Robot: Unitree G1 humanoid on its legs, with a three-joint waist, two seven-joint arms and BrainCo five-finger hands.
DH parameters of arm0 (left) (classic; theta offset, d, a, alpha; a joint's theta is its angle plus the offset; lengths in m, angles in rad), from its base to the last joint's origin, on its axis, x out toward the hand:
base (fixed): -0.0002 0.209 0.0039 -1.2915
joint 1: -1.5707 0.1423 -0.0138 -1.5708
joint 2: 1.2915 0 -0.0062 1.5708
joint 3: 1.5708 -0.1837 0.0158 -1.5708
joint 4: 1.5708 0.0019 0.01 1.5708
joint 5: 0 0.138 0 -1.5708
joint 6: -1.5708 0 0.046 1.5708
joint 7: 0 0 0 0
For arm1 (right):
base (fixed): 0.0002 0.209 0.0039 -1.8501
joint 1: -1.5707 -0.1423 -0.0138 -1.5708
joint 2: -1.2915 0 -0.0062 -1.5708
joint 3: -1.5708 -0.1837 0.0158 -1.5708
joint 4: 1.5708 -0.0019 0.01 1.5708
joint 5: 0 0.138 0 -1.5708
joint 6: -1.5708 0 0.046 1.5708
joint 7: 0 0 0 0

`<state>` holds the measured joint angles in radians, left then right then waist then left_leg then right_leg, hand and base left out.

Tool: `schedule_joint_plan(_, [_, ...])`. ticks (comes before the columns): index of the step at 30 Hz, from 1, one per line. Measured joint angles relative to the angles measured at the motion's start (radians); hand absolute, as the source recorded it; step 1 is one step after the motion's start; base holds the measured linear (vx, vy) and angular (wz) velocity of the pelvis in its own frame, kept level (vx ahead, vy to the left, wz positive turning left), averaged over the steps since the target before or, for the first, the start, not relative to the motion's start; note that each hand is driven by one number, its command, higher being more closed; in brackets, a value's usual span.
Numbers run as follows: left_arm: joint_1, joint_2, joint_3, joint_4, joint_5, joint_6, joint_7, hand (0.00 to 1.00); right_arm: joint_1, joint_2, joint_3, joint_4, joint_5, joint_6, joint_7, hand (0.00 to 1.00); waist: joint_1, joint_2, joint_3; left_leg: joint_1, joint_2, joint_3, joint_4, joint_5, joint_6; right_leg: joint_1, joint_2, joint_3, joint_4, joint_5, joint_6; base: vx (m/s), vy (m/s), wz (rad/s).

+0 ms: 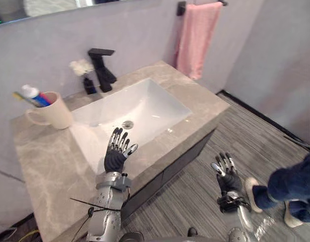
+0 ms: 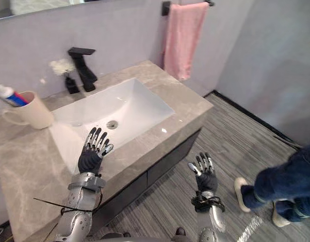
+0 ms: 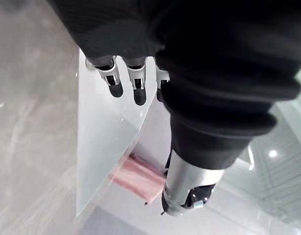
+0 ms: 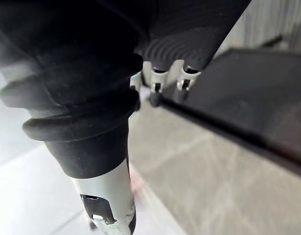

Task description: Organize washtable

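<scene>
A beige stone washtable point(image 1: 49, 171) carries a white sink point(image 1: 144, 101) in its middle. At its back left stands a cream mug point(image 1: 51, 112) holding a toothpaste tube and a toothbrush point(image 1: 31, 96). A black tap point(image 1: 102, 68) rises behind the sink, with a small dark vase of white flowers point(image 1: 85, 75) beside it. My left hand point(image 1: 116, 151) hovers open over the sink's front rim, holding nothing. My right hand point(image 1: 226, 174) hangs open over the floor, in front of the cabinet and off the table's right end.
A pink towel point(image 1: 196, 38) hangs from a black bar on the wall behind the table's right end. A person's legs in blue trousers and pale shoes point(image 1: 288, 189) stand on the striped floor at the right. A mirror's lower edge point(image 1: 44, 10) runs along the wall.
</scene>
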<state>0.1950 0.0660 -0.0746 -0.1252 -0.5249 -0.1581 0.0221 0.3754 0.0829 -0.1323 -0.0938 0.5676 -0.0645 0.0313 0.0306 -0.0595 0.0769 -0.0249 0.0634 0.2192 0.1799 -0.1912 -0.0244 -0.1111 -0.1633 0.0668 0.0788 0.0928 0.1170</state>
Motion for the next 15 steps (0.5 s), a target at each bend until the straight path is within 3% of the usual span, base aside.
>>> schedule_joint_plan(1, [0.000, 0.002, 0.005, -0.001, 0.000, -0.009, 0.000, 0.00, 0.011, 0.002, -0.013, -0.010, -0.008, 0.000, 0.000, 0.00, -0.008, -0.003, 0.002, 0.001, 0.006, 0.030, -0.001, -0.002, 0.003, -0.019, 0.011, 0.020, -0.004, 0.027, -0.001, -0.12, 0.112, -1.31])
schedule_joint_plan(2, [0.001, 0.005, 0.009, -0.002, 0.000, -0.018, 0.000, 0.00, 0.031, 0.008, -0.036, -0.035, -0.019, -0.002, -0.001, 0.00, -0.022, 0.000, 0.006, -0.003, 0.015, 0.088, 0.000, -0.002, 0.015, -0.049, 0.035, 0.043, -0.024, 0.099, -0.002, -0.13, 0.140, -1.70])
schedule_joint_plan(3, [-0.007, 0.008, 0.010, -0.002, 0.001, -0.021, -0.002, 0.00, 0.046, 0.012, -0.060, -0.059, -0.021, -0.006, -0.003, 0.00, -0.028, 0.003, 0.007, -0.002, 0.037, 0.169, -0.003, 0.009, 0.029, -0.066, 0.066, 0.041, -0.107, 0.233, -0.029, -0.14, 0.124, -1.81])
schedule_joint_plan(4, [-0.011, 0.007, 0.017, -0.004, 0.004, -0.023, -0.005, 0.00, 0.044, 0.013, -0.070, -0.071, -0.021, -0.010, -0.004, 0.00, -0.029, 0.033, 0.015, -0.005, 0.063, 0.217, -0.011, 0.015, 0.041, -0.070, 0.078, 0.018, -0.110, 0.240, -0.040, -0.12, 0.062, -1.64])
schedule_joint_plan(5, [-0.032, -0.004, 0.030, -0.001, 0.011, -0.020, -0.011, 0.00, 0.042, 0.007, -0.095, -0.093, -0.021, -0.021, -0.004, 0.00, -0.056, 0.030, 0.031, 0.007, 0.080, 0.262, -0.018, 0.021, 0.045, -0.086, 0.075, -0.116, 0.045, 0.098, -0.098, -0.09, 0.056, -1.47])
schedule_joint_plan(6, [-0.016, -0.007, 0.044, -0.008, 0.020, -0.021, -0.017, 0.00, 0.040, 0.009, -0.099, -0.093, -0.020, -0.035, -0.004, 0.00, -0.070, 0.028, 0.038, 0.041, 0.077, 0.336, -0.043, 0.030, 0.045, -0.096, 0.037, -0.262, 0.243, -0.072, -0.110, -0.05, 0.070, -1.45])
schedule_joint_plan(7, [-0.004, -0.008, 0.053, -0.017, 0.023, -0.020, -0.020, 0.00, 0.039, 0.006, -0.104, -0.091, -0.020, -0.044, -0.003, 0.00, -0.069, 0.020, 0.034, 0.052, 0.078, 0.378, -0.042, 0.029, 0.046, -0.084, 0.013, -0.327, 0.310, -0.131, -0.121, -0.06, 0.063, -1.83])
schedule_joint_plan(8, [0.019, -0.016, 0.087, -0.032, 0.026, -0.020, -0.022, 0.00, 0.018, 0.000, -0.104, -0.072, -0.020, -0.048, 0.001, 0.00, -0.062, 0.011, 0.027, 0.068, 0.083, 0.463, -0.037, 0.023, 0.055, -0.032, -0.047, -0.470, 0.382, -0.200, -0.159, -0.06, 0.019, -1.63])
schedule_joint_plan(10, [0.034, -0.027, 0.144, -0.039, 0.026, -0.017, -0.020, 0.00, -0.061, -0.016, -0.092, 0.002, -0.020, -0.047, 0.015, 0.00, -0.039, 0.008, 0.016, 0.087, 0.114, 0.602, -0.014, 0.017, 0.056, 0.044, -0.118, -0.682, 0.402, -0.244, -0.184, -0.05, -0.061, -2.36])
schedule_joint_plan(11, [0.041, -0.030, 0.174, -0.014, 0.025, 0.006, -0.012, 0.00, -0.128, -0.024, -0.075, 0.068, -0.018, -0.043, 0.018, 0.00, -0.015, 0.000, 0.003, 0.079, 0.141, 0.699, 0.020, 0.011, 0.052, 0.077, -0.155, -0.789, 0.361, -0.234, -0.185, -0.03, -0.130, -2.55])
schedule_joint_plan(12, [0.053, -0.031, 0.187, -0.001, 0.024, 0.021, -0.004, 0.00, -0.156, -0.025, -0.062, 0.095, -0.017, -0.040, 0.018, 0.00, -0.009, -0.014, -0.005, 0.072, 0.148, 0.745, 0.039, 0.006, 0.045, 0.087, -0.168, -0.819, 0.316, -0.193, -0.182, -0.02, -0.287, -2.66])
schedule_joint_plan(13, [0.072, -0.056, 0.201, 0.080, 0.022, 0.072, 0.006, 0.00, -0.218, -0.032, -0.024, 0.120, -0.013, -0.025, 0.022, 0.00, -0.016, -0.034, -0.014, 0.047, 0.190, 0.837, 0.091, 0.000, 0.031, 0.075, -0.111, -0.791, 0.162, -0.163, -0.076, 0.00, -0.360, -1.93])
schedule_joint_plan(15, [0.078, -0.099, 0.192, 0.134, 0.021, 0.113, 0.007, 0.00, -0.208, -0.053, -0.019, 0.120, -0.005, -0.010, 0.034, 0.00, -0.021, -0.031, -0.011, 0.055, 0.230, 0.887, 0.142, 0.000, 0.030, 0.080, -0.061, -0.736, 0.072, -0.152, -0.061, 0.01, -0.310, -1.32])
